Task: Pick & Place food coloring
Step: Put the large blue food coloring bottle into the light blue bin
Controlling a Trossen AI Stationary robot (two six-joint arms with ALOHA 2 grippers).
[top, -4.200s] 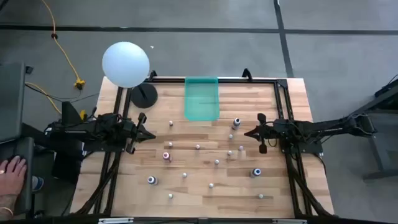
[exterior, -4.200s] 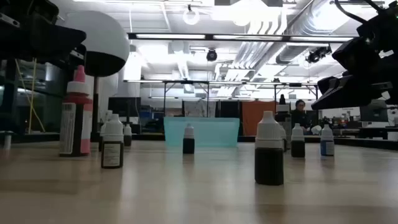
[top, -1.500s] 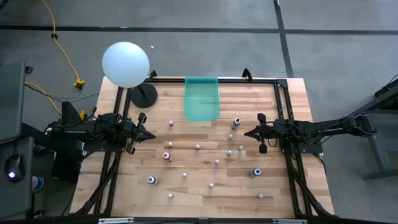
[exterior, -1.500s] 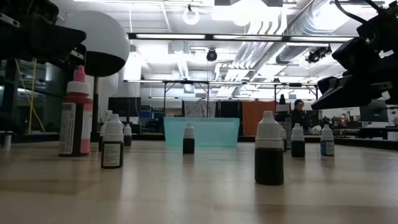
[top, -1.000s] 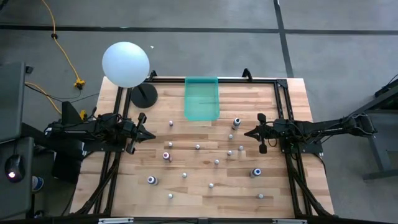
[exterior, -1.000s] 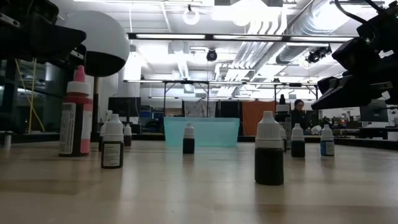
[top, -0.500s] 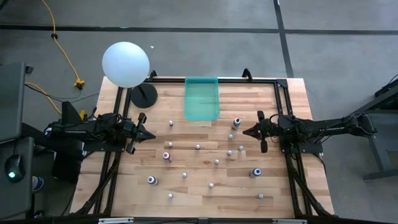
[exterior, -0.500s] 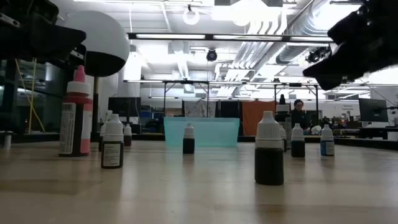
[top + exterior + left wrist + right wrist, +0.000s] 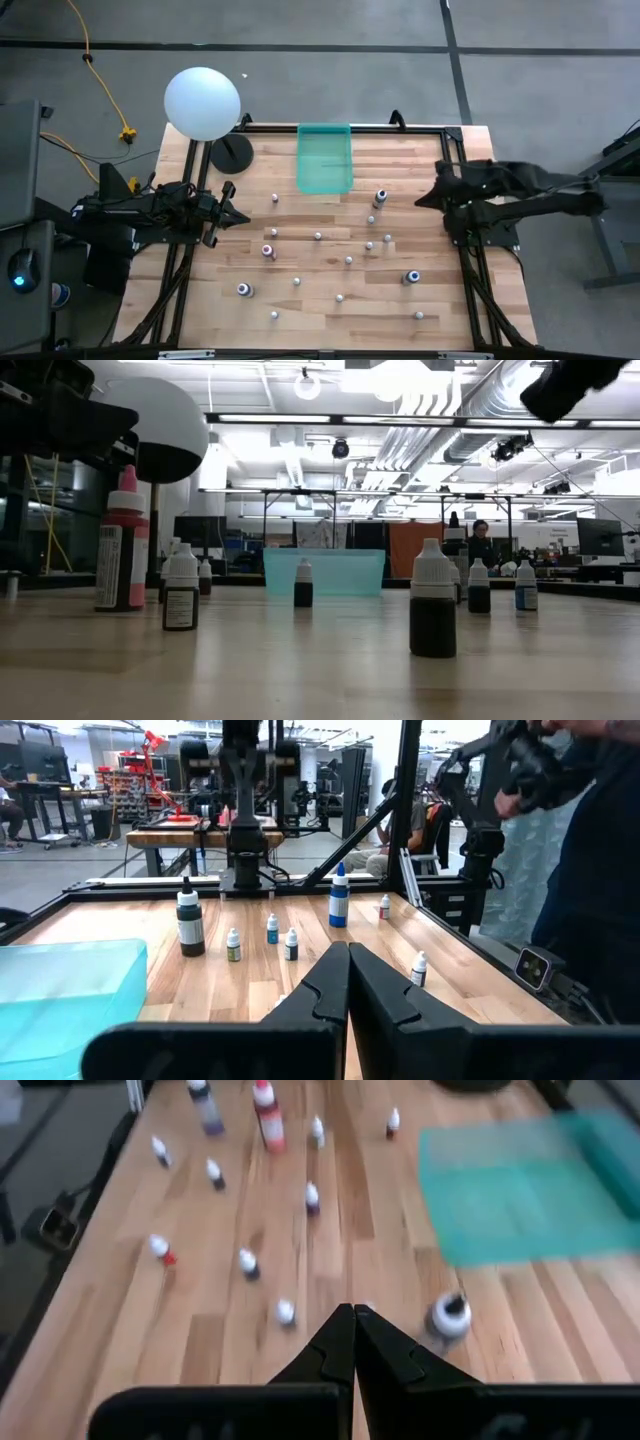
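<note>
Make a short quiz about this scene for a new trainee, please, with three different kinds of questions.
1. True or false: a bottle already lies in the teal bin.
2. Which claw is nearer the bin? A) left claw B) right claw
3. Fill in: both claws are ____ and hold nothing.

Key:
1. False. The bin is empty; the bottles stand scattered on the table.
2. B. It is off the bin's right side, above the table.
3. Shut.

- A robotics lab or workshop, not a home.
- Bare pipes (image 9: 470, 420) and strip lights (image 9: 400, 420) overhead.
- More metal-framed workbenches (image 9: 300, 510) behind.
- Concrete floor (image 9: 350, 90) with a yellow cable (image 9: 100, 70).
</note>
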